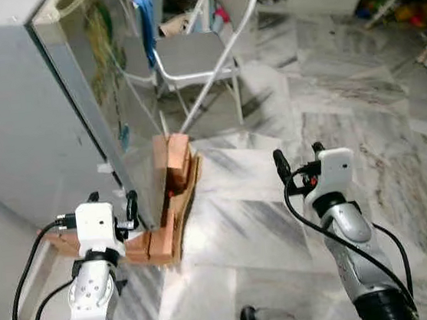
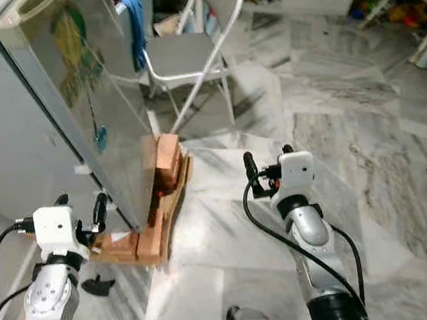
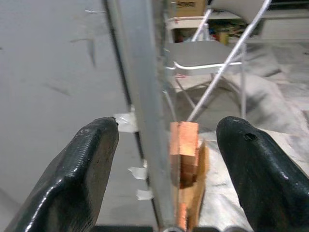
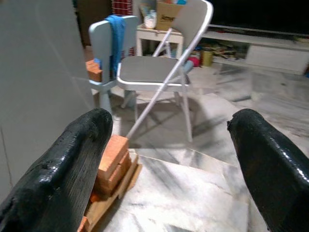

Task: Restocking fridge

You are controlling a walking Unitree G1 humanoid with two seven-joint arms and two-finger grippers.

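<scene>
Standing on bricks (image 1: 176, 181), the fridge (image 1: 30, 111) fills the left, door shut. Left gripper (image 1: 113, 206) points towards its door edge, spread wide, empty; right gripper (image 1: 300, 161) hovers apart, also wide, empty.

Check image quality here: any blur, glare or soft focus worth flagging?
Eye views: evenly lit, slightly soft; fridge door carries a faint reflection. Left wrist view: fingers and door edge blurred close up. Right wrist view: fingers glossy with highlights, folding chair fairly sharp.

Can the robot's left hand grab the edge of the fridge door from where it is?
No, the door is shut. The left gripper is open, with the fridge door edge ahead of its fingers, and nothing sits between them.
</scene>
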